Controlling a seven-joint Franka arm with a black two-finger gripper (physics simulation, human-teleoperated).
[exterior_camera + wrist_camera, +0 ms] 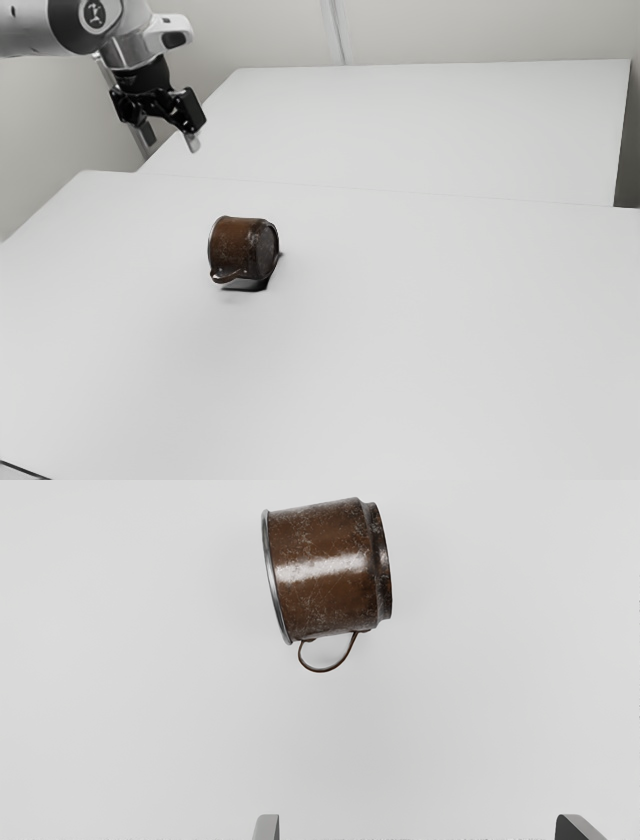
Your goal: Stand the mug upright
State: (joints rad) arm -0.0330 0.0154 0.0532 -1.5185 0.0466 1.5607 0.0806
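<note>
"Mug (244,248), where and how?"

"On its side on the table (420,350), not upright. Exterior view: rim (270,575) toward 9 o'clock, base (268,250) toward 3, handle (320,670) at about 7."

"Why's it sit steady?"

"Handle juts out low, probably props it against rolling that way. Guessing, no contact visible."

"Gripper (417,825)?"

"At 11 o'clock from the mug in the exterior view, up high, well apart from it. 2 fingers spread, nothing between. Likely kept wide to leave room for a grip, and high so the wrist camera gets the whole mug."

"Arm (60,25)?"

"Comes in from 10 to 11 o'clock."

"Needs what?"

"Grip, then tip the rim to face up. Could roll if nudged off-centre."
</note>
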